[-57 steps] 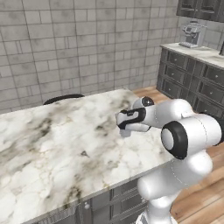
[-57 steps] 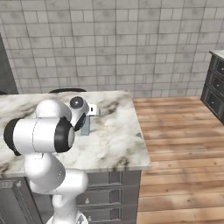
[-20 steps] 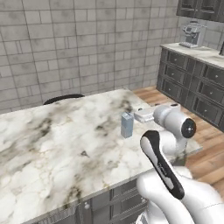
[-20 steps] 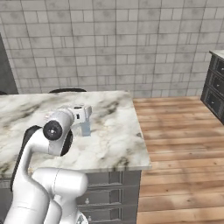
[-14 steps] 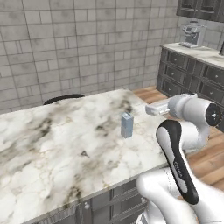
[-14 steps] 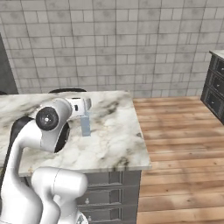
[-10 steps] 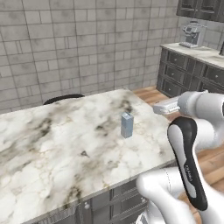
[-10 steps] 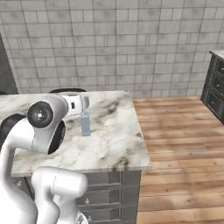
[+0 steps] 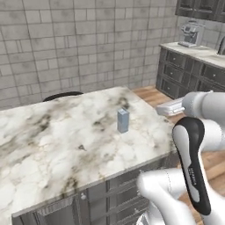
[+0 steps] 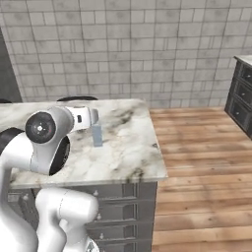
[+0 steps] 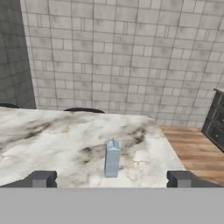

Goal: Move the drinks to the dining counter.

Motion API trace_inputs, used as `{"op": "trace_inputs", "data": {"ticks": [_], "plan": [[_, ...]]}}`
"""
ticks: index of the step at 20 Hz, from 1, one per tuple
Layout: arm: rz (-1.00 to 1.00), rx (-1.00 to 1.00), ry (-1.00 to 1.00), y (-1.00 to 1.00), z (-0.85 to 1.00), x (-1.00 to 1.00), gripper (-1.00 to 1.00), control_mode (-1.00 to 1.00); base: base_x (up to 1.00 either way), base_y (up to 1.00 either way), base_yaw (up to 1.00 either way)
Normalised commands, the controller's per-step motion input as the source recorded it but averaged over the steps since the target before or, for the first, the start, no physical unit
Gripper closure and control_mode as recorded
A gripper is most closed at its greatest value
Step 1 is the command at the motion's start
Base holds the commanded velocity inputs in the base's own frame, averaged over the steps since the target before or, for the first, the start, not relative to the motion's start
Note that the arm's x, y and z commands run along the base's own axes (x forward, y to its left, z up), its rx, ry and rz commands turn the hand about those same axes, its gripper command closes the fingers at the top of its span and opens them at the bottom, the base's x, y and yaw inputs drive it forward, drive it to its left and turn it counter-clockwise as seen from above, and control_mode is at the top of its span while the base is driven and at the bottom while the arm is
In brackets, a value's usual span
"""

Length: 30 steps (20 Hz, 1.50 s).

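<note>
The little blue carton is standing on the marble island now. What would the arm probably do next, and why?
Probably pull away and go for the other drink. The carton stands upright on the dining counter, and the gripper is open and clear of it, holding nothing.

We list a light blue-grey carton (image 9: 123, 120) on a white tabletop (image 9: 57, 140) veined grey-brown. Beneath it we note dark grey cabinets (image 10: 118, 206); behind, a grey tiled wall (image 10: 147, 44).

Even, bright, diffuse rendered light; no glare. Carton (image 9: 123, 120) cast faint soft shadow on dining counter (image 9: 52, 145). All views low-resolution, slightly soft; no edge distortion.
</note>
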Motion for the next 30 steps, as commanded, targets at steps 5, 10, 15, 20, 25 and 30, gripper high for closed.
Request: {"op": "trace_inputs", "data": {"ticks": [5,10,15,20,25,30], "plan": [[0.00,0.00,0.00,0.00,0.00,0.00,-1.00,1.00,-1.00,-0.06,0.00],[0.00,0.00,0.00,0.00,0.00,0.00,-1.00,1.00,-1.00,-0.07,0.04],[0.00,0.00,0.00,0.00,0.00,0.00,-1.00,1.00,-1.00,-0.12,0.38],[0.00,0.00,0.00,0.00,0.00,0.00,-1.00,1.00,-0.90,-0.03,0.66],[0.00,0.00,0.00,0.00,0.00,0.00,-1.00,1.00,-0.71,0.00,0.78],[0.00,0.00,0.00,0.00,0.00,0.00,-1.00,1.00,-0.73,0.00,0.77]]}}
